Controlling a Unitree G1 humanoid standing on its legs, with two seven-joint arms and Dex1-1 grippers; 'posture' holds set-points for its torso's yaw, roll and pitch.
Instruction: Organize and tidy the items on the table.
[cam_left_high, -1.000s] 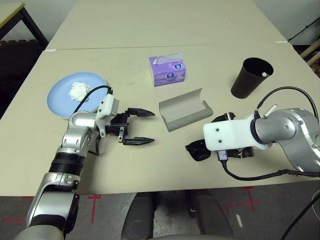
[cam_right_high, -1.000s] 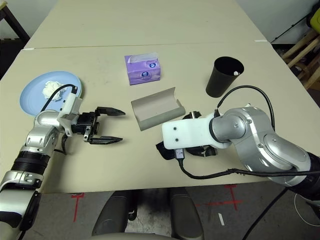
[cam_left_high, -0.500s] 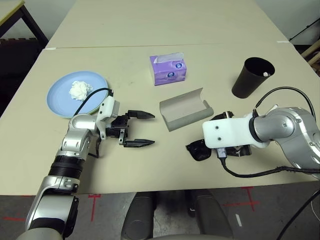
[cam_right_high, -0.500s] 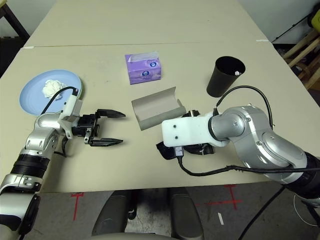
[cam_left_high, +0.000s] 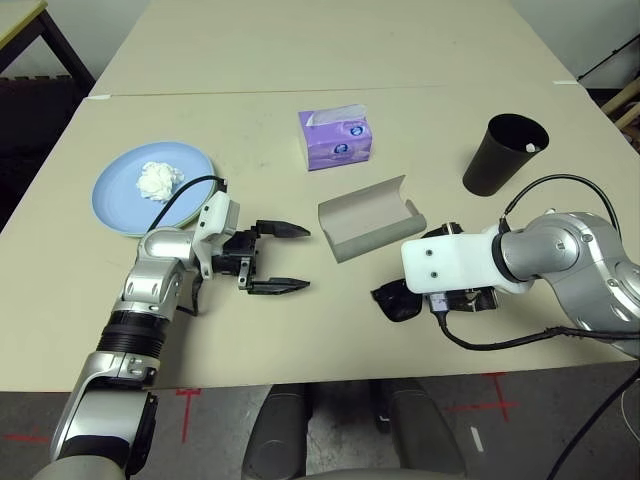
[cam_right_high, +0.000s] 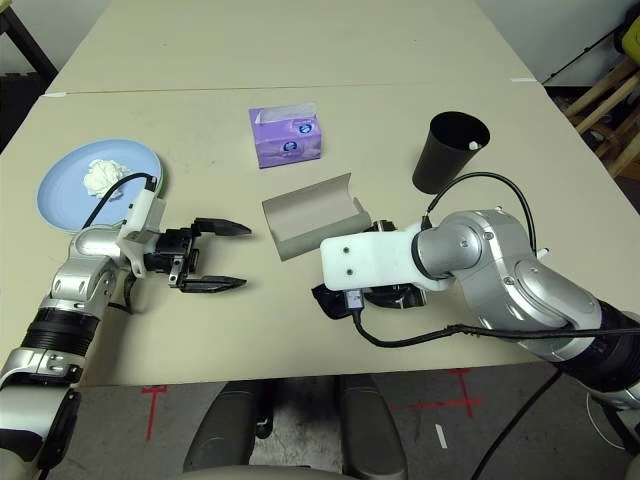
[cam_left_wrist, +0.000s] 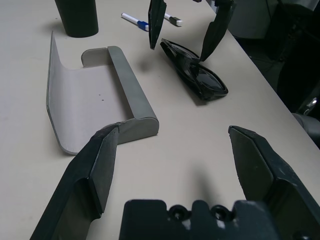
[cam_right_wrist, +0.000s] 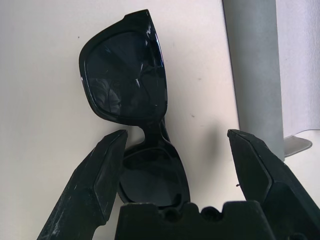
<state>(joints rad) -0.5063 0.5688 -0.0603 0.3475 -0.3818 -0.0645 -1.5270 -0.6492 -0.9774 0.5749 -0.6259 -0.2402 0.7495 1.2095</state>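
Black sunglasses (cam_right_wrist: 131, 80) lie folded on the table (cam_left_high: 330, 330), just in front of the open grey glasses case (cam_left_high: 370, 220). My right gripper (cam_right_wrist: 176, 135) is open, its two fingers standing on either side of the sunglasses without closing on them. My left gripper (cam_left_high: 303, 258) is open and empty, low over the table left of the case and pointing at it. A light blue plate (cam_left_high: 120, 190) at the left holds the white tissue wad (cam_left_high: 158, 180). The black cup (cam_left_high: 503, 155) stands at the right. Two markers lie beyond the sunglasses.
A purple tissue box (cam_left_high: 337, 141) stands behind the case. Something small and white (cam_left_high: 530, 147) rests at the cup's rim. A second table (cam_left_high: 330, 40) adjoins at the back. A cable (cam_left_high: 560, 180) loops from my right forearm.
My right wrist has edged slightly left over the sunglasses. The left arm has hardly moved, and both grippers have stayed open.
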